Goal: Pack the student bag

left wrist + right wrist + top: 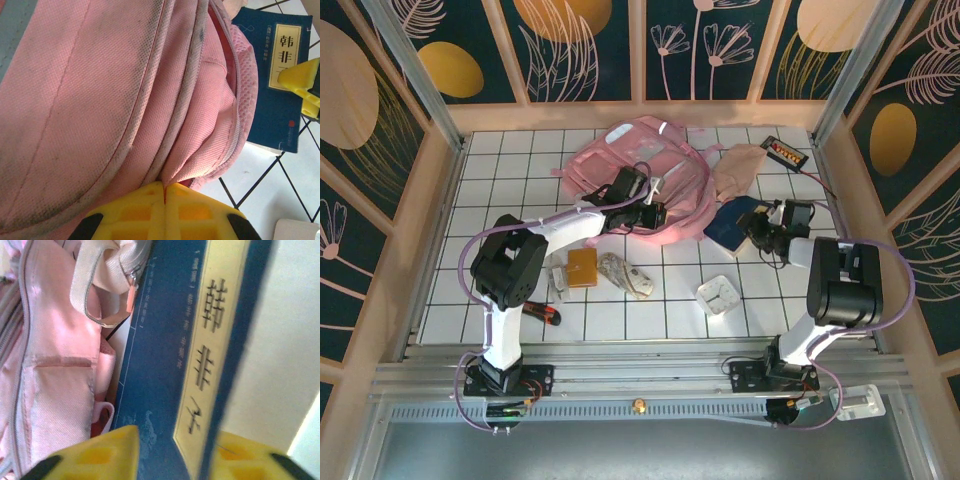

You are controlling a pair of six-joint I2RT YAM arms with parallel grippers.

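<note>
Pinching the bag's (650, 165) near edge, the left gripper (165, 189) is closed on a fold of pink fabric; the bag lies at the far middle of the table (500, 175). The right gripper (175, 436) straddles the edge of the book (160, 365), just beside the bag's right edge, but does not grip it yet. Bare tiles lie open left of the bag.
</note>
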